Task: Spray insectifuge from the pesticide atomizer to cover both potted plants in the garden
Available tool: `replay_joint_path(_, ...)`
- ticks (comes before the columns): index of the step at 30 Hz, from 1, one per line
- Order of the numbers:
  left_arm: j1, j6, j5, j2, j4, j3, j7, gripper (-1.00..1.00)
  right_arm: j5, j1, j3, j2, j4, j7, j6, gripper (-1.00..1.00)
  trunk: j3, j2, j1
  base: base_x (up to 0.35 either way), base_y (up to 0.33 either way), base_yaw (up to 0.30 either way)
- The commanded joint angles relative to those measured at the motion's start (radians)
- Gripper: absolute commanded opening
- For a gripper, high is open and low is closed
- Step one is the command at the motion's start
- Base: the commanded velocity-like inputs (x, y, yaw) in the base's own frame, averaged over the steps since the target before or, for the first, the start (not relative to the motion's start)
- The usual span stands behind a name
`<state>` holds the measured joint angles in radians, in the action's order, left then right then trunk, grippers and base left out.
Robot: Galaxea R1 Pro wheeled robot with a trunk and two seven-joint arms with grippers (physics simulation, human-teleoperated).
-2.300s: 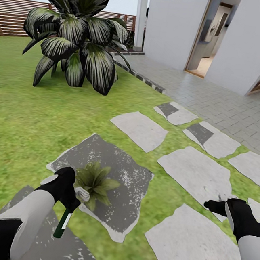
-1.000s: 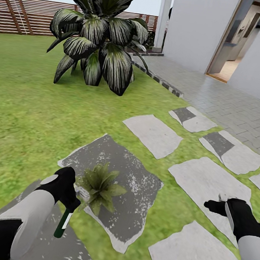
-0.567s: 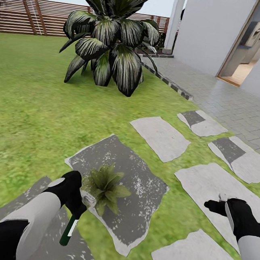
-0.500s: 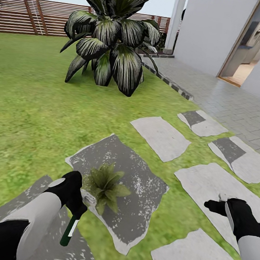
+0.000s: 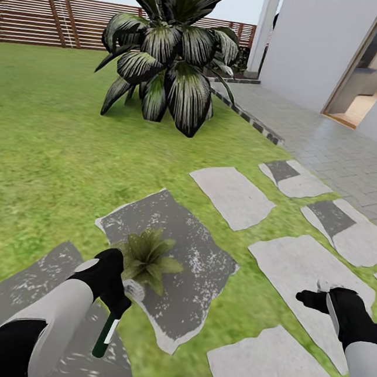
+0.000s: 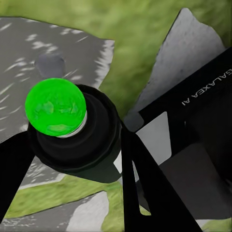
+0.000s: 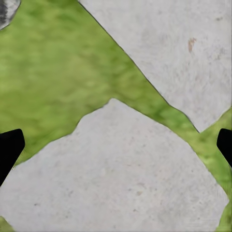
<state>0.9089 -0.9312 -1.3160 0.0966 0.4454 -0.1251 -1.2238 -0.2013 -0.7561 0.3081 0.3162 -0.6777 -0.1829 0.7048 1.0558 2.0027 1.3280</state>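
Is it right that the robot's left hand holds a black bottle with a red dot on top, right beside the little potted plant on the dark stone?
Not quite: the dot is green, not red, as the left wrist view shows. The rest holds: the left gripper is shut on the black bottle, right beside the little potted plant on the dark stone.
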Motion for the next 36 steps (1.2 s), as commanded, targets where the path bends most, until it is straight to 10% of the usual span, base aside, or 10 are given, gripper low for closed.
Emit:
replay_joint_path(1, 0.001, -0.006, -0.011, 0.002, 0.001, -0.008, -0.006, -1.0, -0.011, 0.0, 0.003, 0.0, -0.001, -0.009, 0.004, 1.0, 0.001, 0.0, 0.0, -0.011, -0.032, 0.245)
replay_joint_path(13, 0.001, -0.006, -0.003, 0.003, 0.001, -0.007, -0.008, -1.0, -0.011, -0.001, 0.002, 0.0, 0.0, -0.007, 0.004, 1.0, 0.001, 0.0, 0.0, -0.001, -0.003, 0.252)
replay_joint_path(20, 0.001, -0.006, 0.112, 0.003, 0.001, -0.007, -0.007, -1.0, -0.012, -0.001, 0.001, -0.001, 0.0, -0.007, 0.004, 1.0, 0.001, 0.0, 0.0, 0.16, -0.149, 0.15)
replay_joint_path(36, 0.001, -0.006, 0.118, 0.003, 0.001, -0.007, -0.006, -1.0, -0.012, 0.0, 0.002, 0.0, 0.0, -0.006, 0.004, 1.0, 0.005, 0.0, 0.0, 0.113, -0.224, 0.164)
